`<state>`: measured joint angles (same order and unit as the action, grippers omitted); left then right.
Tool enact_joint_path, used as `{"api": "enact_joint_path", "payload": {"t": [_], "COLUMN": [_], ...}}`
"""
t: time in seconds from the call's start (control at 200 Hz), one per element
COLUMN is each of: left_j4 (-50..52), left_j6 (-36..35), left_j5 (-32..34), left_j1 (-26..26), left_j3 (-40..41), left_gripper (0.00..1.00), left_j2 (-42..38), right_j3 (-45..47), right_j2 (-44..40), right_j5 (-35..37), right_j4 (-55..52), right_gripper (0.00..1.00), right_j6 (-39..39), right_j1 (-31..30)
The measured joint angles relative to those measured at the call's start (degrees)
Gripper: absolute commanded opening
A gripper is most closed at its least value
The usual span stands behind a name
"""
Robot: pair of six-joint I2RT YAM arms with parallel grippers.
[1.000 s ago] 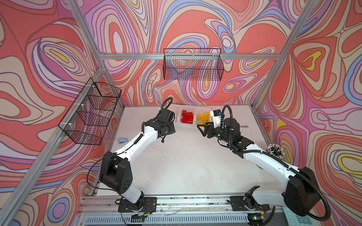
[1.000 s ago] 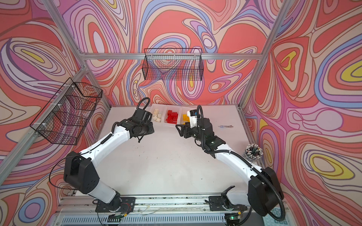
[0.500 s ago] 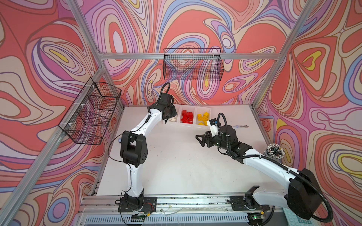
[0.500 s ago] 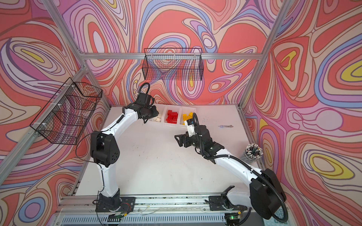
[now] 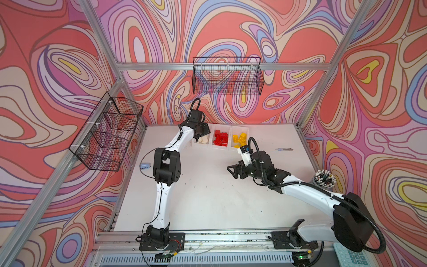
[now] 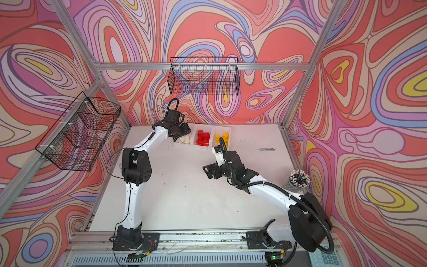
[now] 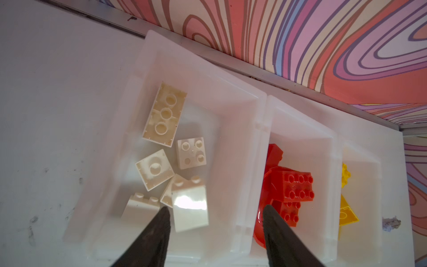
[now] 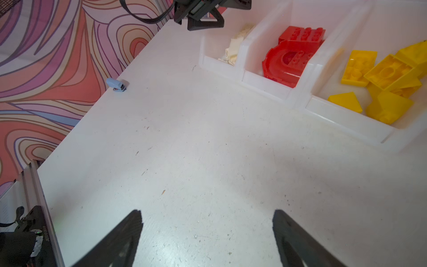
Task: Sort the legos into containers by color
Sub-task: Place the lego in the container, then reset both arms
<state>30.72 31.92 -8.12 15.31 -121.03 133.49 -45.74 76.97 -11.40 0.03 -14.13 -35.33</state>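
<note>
White legos (image 7: 191,153) binned, left claw (image 7: 215,208) above (spread)

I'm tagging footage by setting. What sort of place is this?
Probably a robot data-collection cell, not a home: an aluminium frame hung with swirl-patterned wall panels, two robot arms mounted on a rail, and a white table holding three sorting bins.

The scuffed white table (image 5: 208,196) carries the containers (image 5: 219,148) (against its far edge) and a light-blue stapler (image 5: 144,165).
</note>
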Motion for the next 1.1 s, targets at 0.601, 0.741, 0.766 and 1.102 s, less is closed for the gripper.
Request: {"api": "enact_joint_path", "payload": {"t": [0.601,0.741,0.766,1.102], "left_j4": [-4.17,-6.01,-6.54,-11.58], "left_j6": [-4.17,-4.96,-5.05,-10.6], "left_j5": [3.5,6.32,6.99,17.79], "left_j1": [0.02,0.0,0.0,0.0], "left_j3": [14.08,23.43,25.94,58.49], "left_gripper": [1.0,1.0,1.0,1.0], "left_j2": [-23.17,-34.07,-36.52,-66.25], "right_j3": [-1.03,-1.27,-1.16,14.62], "right_j2": [-6.23,-10.19,-10.8,-15.67], "right_j5": [6.05,11.41,12.57,31.41], "right_j4": [-1.66,-1.68,-1.33,14.32], "right_gripper": [0.93,0.98,0.98,0.98], "right_j6": [-0.09,-0.02,0.04,1.46], "right_j1": [0.0,0.0,0.0,0.0]}}
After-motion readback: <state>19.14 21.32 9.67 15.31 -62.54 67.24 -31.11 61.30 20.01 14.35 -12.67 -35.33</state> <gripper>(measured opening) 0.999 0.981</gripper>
